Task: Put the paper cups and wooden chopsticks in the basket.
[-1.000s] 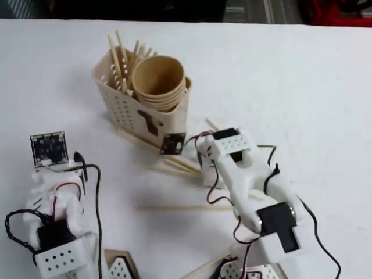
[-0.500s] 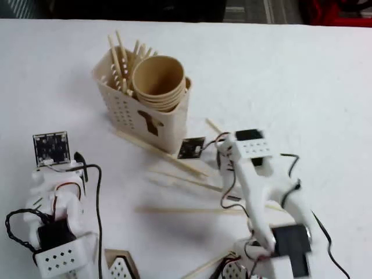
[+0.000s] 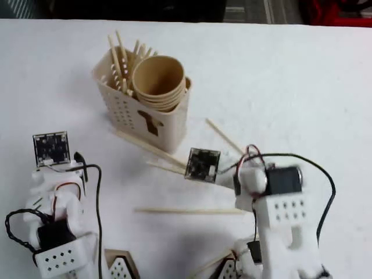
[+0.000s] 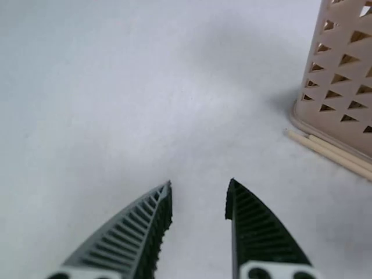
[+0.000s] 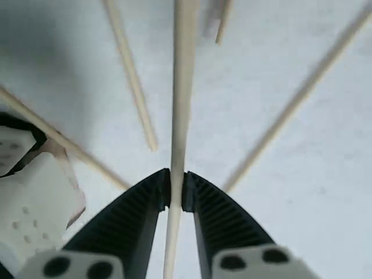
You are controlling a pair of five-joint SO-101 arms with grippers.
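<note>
Pinching one wooden chopstick (image 5: 181, 87) tight between its two fingers, the right gripper (image 5: 177, 192) hangs over the white desk (image 3: 290, 87). More loose chopsticks (image 5: 131, 81) lie on the desk around it. The left gripper (image 4: 197, 189) is open part way and holds nothing, near the tan basket (image 4: 343, 75). A pair of chopsticks (image 4: 328, 148) lies right by the bottom of the basket. Inside the basket stand a stack of paper cups (image 3: 158, 81) and many upright chopsticks (image 3: 119, 58).

The white surface (image 3: 302, 87) is bright under soft, even light. The basket (image 3: 165, 125) throws only a faint, diffuse shadow at its foot, and the room behind is dark.
</note>
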